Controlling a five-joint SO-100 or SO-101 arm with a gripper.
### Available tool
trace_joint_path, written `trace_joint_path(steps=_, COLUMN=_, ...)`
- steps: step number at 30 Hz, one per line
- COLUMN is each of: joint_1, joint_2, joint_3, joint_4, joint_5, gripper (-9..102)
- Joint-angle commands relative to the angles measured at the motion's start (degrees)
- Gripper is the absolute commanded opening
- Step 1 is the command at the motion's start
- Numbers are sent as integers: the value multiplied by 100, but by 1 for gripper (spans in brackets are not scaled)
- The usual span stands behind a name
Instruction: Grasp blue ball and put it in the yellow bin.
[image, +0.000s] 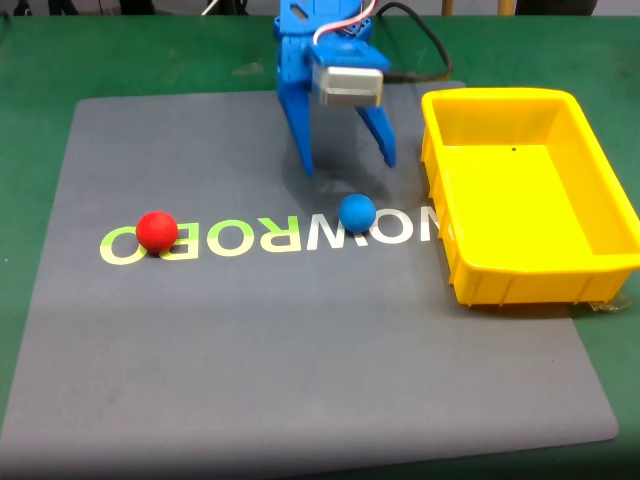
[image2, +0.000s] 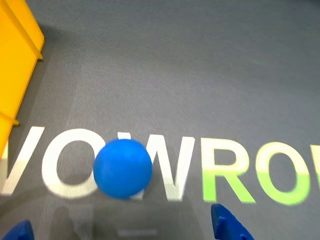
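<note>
We see the gripper (image: 350, 163) spread wide, empty, above the blue ball (image: 357, 212); the ball lies just ahead between its fingertips (image2: 227, 226), beside the yellow bin (image: 600, 262).

blue ball (image2: 122, 168) on lettered mat (image2: 200, 75)

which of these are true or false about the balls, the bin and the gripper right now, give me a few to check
1. The blue ball lies on the grey mat, on the printed lettering. True.
2. The blue ball is inside the yellow bin. False: it lies on the mat, left of the bin in the fixed view.
3. The gripper is shut on the blue ball. False: it is open, fingers apart behind the ball.
4. The red ball lies left of the blue ball in the fixed view. True.
5. The yellow bin holds the red ball. False: the bin looks empty.
</note>
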Motion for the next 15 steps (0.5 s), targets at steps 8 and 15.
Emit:
trace_joint_path(steps=8, joint_1=-176, joint_2=-1195, joint_3=-976, joint_4=-721, joint_5=-193, gripper=39)
trace_joint_path(steps=15, joint_1=-202, joint_2=-1828, joint_3=-1433, joint_4=-826, joint_5=-202, gripper=35)
